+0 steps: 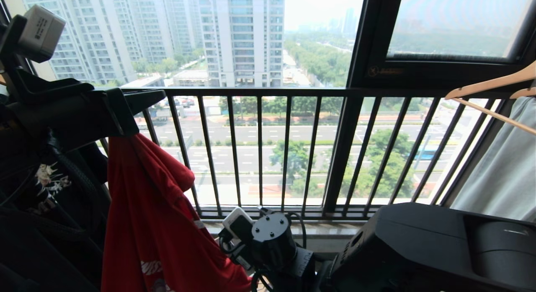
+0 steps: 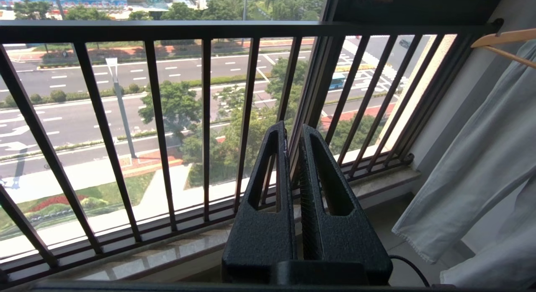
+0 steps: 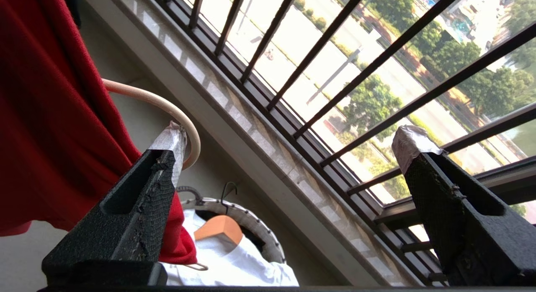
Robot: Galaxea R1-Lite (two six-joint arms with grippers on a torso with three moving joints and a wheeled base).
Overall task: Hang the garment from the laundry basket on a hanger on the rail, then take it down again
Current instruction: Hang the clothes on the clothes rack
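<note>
Behind a black barred window railing, a high balcony looks out on tower blocks, a wide road and green trees. Along the foot of the bars runs a pale stone sill, with plain floor below it.

At the left end of the railing the garment, red with a scrap of white lettering showing low down, hangs in loose folds from a dark arm-like part above it; how it is fastened there I cannot tell. Just beside it, further left, hangs a black printed T-shirt.

At the right end of the railing a pale grey-green cloth hangs beneath light wooden hangers.

The left gripper points at the railing bars with its jaws narrow, almost touching. The right gripper is low near the sill, jaws wide and holding nothing; one taped finger stands just beside a curved pale rod that comes out from behind the red cloth.

Below it on the floor sits the laundry basket, round and white-rimmed, holding white cloth and a wooden hanger.
</note>
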